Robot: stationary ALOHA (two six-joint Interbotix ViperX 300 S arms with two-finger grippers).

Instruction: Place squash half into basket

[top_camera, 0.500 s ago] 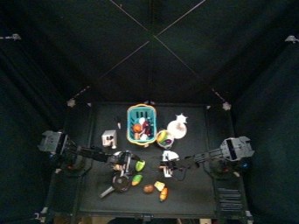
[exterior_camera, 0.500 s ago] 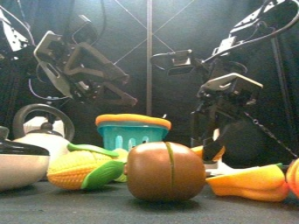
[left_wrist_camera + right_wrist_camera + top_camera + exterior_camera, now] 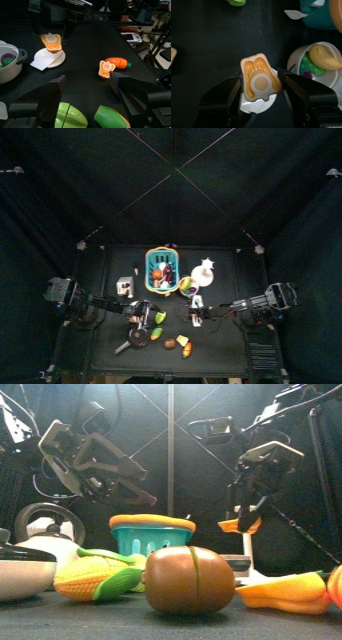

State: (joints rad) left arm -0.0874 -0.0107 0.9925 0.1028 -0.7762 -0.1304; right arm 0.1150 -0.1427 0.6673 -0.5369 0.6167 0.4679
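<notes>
My right gripper (image 3: 260,80) is shut on an orange squash half (image 3: 260,83) and holds it just above a small white plate (image 3: 256,105). In the front view the squash half (image 3: 241,525) hangs in that gripper to the right of the teal basket (image 3: 151,539). From above, the basket (image 3: 162,261) stands at the back middle, with the right gripper (image 3: 198,301) in front of it to the right. A second squash half (image 3: 105,69) lies on the table. My left gripper (image 3: 93,100) is open and empty at the front left.
A white bowl with a banana (image 3: 322,59) stands next to the plate. A brown round toy (image 3: 190,580), a corn cob (image 3: 100,574), a carrot (image 3: 287,592) and a kettle (image 3: 47,529) crowd the table's front. Green toys (image 3: 73,115) lie near the left gripper.
My right gripper has risen with the squash half in it, lifting it off the white plate. The left arm has not moved.
</notes>
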